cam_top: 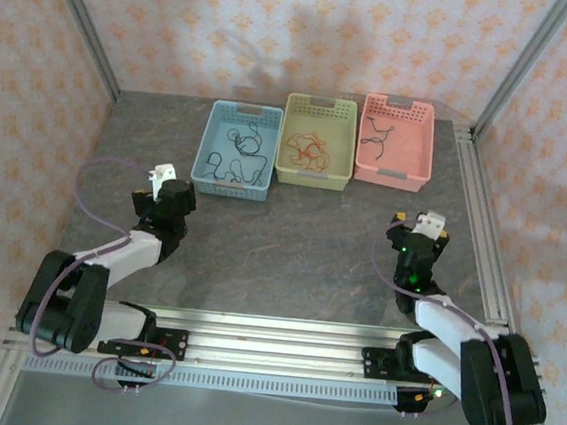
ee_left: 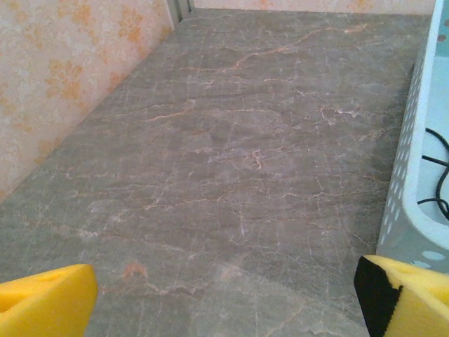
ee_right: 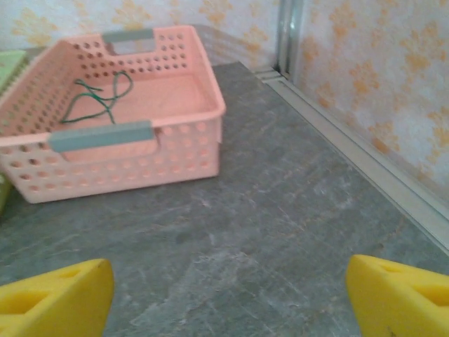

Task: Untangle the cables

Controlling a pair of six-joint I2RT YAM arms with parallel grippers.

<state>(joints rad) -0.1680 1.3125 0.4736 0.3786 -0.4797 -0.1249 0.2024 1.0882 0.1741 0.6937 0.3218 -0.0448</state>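
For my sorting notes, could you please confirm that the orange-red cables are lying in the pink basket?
Not quite: the orange-red cables lie in the green basket, as the top external view shows; the pink basket holds a dark cable.

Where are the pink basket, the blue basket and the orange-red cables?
pink basket (ee_right: 140, 172), right wrist view, on its front wall.
blue basket (cam_top: 229, 189), top view, on its near wall.
orange-red cables (cam_top: 308, 150), top view, on the tangle's middle.
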